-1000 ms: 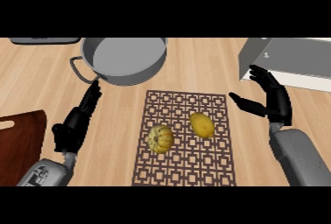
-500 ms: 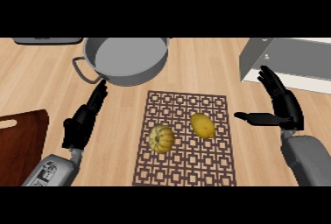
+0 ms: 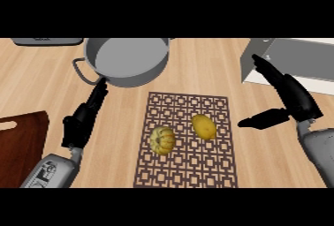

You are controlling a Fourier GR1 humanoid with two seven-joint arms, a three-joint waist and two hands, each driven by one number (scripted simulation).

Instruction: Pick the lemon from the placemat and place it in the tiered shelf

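Fingers [image 3: 277, 77] straight (right hand [image 3: 297, 99]) beside lemon [image 3: 204, 126].

The smooth yellow oval lemon [image 3: 204, 126] lies on its side on the dark brown lattice-patterned rectangular placemat [image 3: 187, 140], right of the mat's centre line and about midway along its length, its long axis tilted slightly so the upper end leans toward the left. Nothing touches it. The placemat lies flat on the wooden counter. The grey-and-white box-like tiered shelf [image 3: 295, 65] sits at the upper right corner, well apart from the lemon; only part of it shows, so its tiers cannot be made out.
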